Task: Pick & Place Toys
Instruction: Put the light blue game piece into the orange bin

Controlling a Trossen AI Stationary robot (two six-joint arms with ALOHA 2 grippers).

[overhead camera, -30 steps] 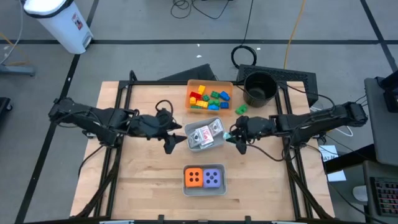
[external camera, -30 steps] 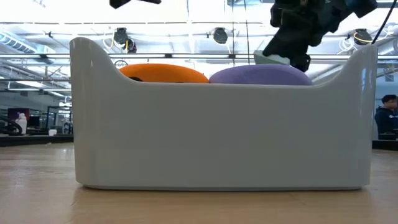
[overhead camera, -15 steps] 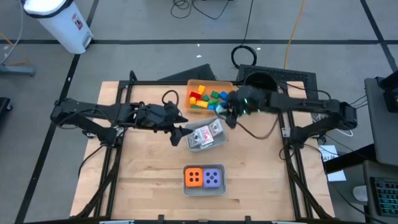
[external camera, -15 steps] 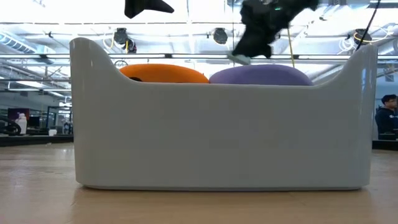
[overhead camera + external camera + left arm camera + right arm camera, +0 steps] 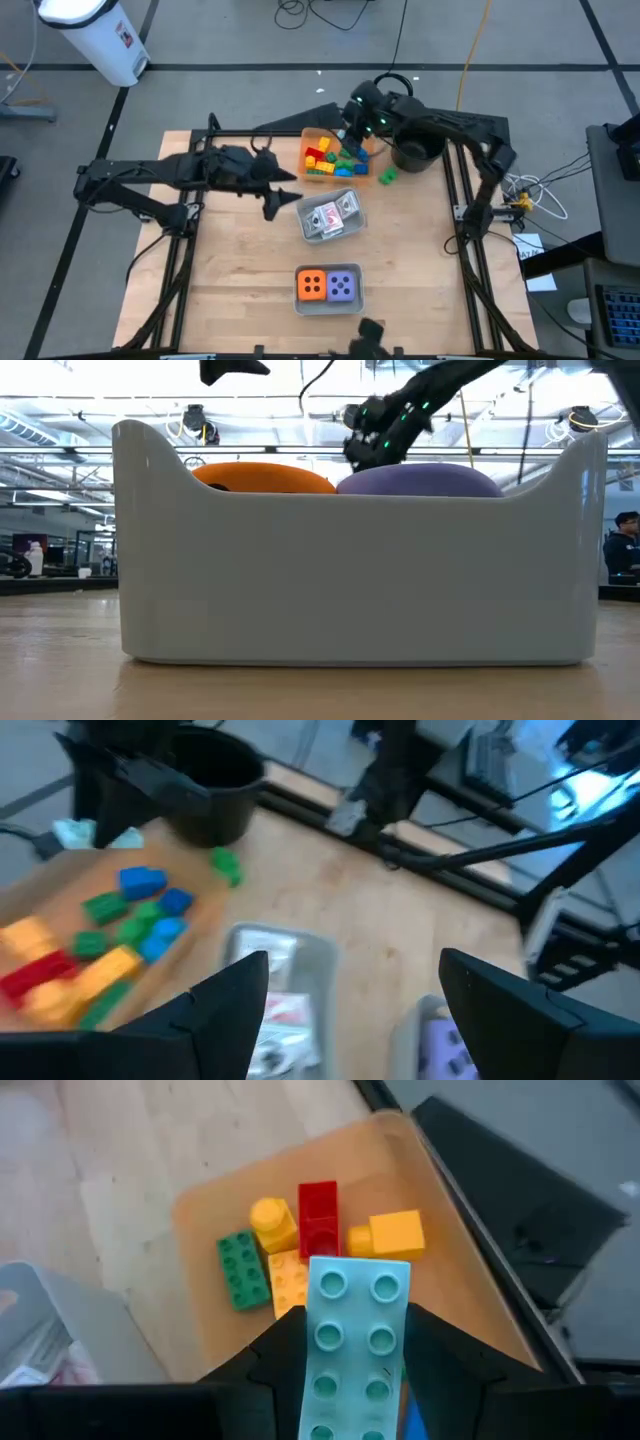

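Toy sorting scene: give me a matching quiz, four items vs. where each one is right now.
Items:
1. light teal brick
2. orange die
3. playing cards
4. lone green brick

Places:
A. loose on the table, between the orange tray and the black pot
B. held in the right gripper above the orange tray
C. in the clear grey tray at mid-table
D. in the near grey tray, beside the purple die

Pairs: 1-B, 2-D, 3-C, 4-A
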